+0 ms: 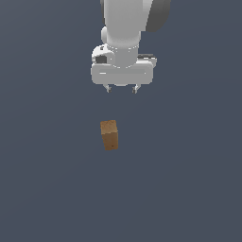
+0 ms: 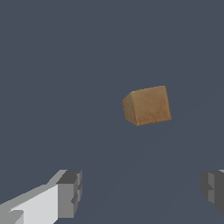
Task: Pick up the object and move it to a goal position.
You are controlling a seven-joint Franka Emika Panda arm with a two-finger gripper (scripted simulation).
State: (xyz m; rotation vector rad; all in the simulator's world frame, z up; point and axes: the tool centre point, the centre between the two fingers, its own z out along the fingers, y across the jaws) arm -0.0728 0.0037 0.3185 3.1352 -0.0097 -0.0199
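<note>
The gripper hangs from the white arm in the upper part of the exterior view, pointing downward. Its two short fingertips stand apart with a clear gap between them — the jaws are spread and hold nothing.

The block stands on the flat grey floor, below the gripper in the exterior view and well apart from it. No part of the gripper touches it. The block sits slightly toward the exterior view's left of the midpoint between the fingertips, roughly under the finger on that side. It is tan-brown, taller than wide, and stands upright, turned a little, with one side face and the top face showing. A tiny dark dot marks the lower part of the face turned toward the camera.

In the wrist view the block appears ahead of the gripper, seen mostly from above: its top face and one narrow side face show. Both fingers appear at the edge of this view, one on either side, with bare floor between them. The block lies outside the gap between the fingers — it is not yet between them. It is narrower than the opening.
</note>
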